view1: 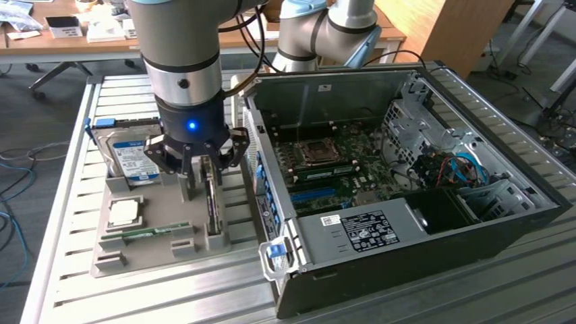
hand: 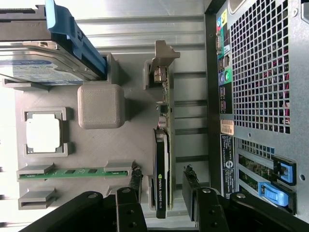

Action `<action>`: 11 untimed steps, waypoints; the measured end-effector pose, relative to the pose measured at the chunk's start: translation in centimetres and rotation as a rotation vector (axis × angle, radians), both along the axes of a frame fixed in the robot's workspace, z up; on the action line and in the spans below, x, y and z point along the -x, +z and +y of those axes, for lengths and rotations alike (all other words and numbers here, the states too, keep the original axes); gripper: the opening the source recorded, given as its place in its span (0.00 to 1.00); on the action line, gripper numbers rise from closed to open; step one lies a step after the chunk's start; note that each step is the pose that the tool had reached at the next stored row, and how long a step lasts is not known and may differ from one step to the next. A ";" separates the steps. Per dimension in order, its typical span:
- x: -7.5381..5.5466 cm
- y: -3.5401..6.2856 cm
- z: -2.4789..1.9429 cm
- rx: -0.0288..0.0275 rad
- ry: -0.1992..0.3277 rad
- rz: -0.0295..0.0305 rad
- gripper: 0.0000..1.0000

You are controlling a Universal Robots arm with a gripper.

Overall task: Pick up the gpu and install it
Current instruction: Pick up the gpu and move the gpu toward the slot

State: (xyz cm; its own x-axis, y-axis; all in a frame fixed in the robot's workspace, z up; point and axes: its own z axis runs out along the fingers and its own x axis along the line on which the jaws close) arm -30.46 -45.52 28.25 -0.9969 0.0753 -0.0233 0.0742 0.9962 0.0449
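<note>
The gpu [hand: 161, 164] stands on its edge in a slot of the grey holder tray [view1: 148, 256], its silver bracket [hand: 161, 60] at the end far from my fingers. It shows as a thin dark card [view1: 212, 206] right next to the open computer case [view1: 504, 196]. My gripper [hand: 162, 186] hangs directly over the gpu, open. One black finger [hand: 136, 186] is on each side of the cooler end, with a small gap to the card on both sides. In the exterior view the gripper [view1: 202, 177] is low over the tray.
The tray also holds a silver hard drive with a blue label [view1: 133, 156], a processor chip [view1: 123, 212], a narrow green memory stick [view1: 148, 233] and a raised grey block [hand: 101, 106]. The case's motherboard [view1: 338, 169] lies exposed; its perforated rear wall [hand: 260, 72] is close beside the gpu.
</note>
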 end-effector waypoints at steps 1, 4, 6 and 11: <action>0.0 0.00 0.00 0.0000 0.000 0.0001 0.47; 0.0 0.00 0.00 0.0000 0.000 0.0000 0.47; 0.0 0.00 0.00 0.0000 0.000 0.0000 0.47; 0.0 -0.38 0.00 0.0000 0.000 0.0000 0.47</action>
